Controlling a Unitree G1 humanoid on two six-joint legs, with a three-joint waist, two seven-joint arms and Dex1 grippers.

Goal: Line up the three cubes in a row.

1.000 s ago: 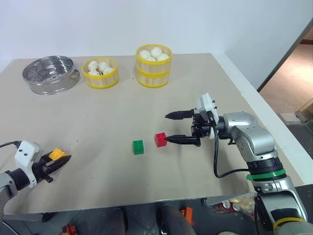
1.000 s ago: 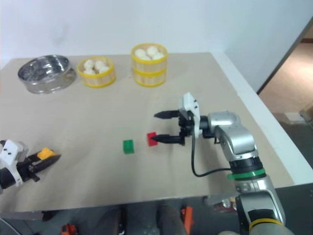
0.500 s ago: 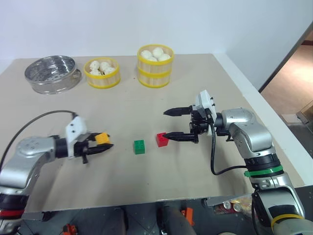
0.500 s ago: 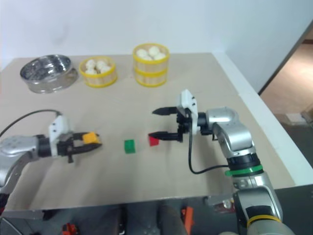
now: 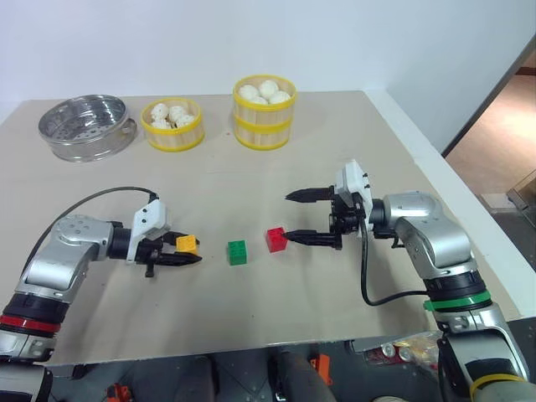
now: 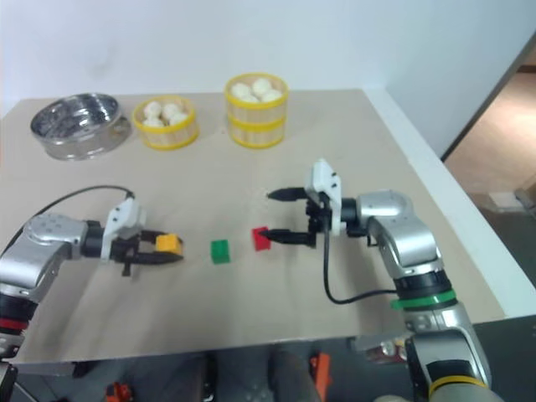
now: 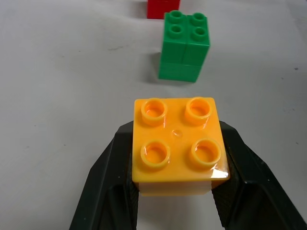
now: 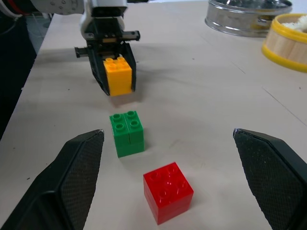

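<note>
Item: yellow-orange cube point(image 7: 178, 144), clamped by its side faces in left gripper point(image 5: 186, 252), left of green cube point(image 5: 237, 252) and red cube point(image 5: 275, 239). Likely light, rigid, slick plastic; flat sides suit gripping. Right gripper point(image 5: 311, 217) gapes empty beside red.

left gripper point(image 5: 186, 254) jaws clamped, right gripper point(image 5: 289, 217) jaws spread wide

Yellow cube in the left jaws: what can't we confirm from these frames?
- Whether the yellow cube touches the table: its underside is hidden in the left wrist view by its own body and the left gripper.
- Lower faces of the green cube: self-hidden.
- Red cube: cut off by the frame edge in the left wrist view.
</note>
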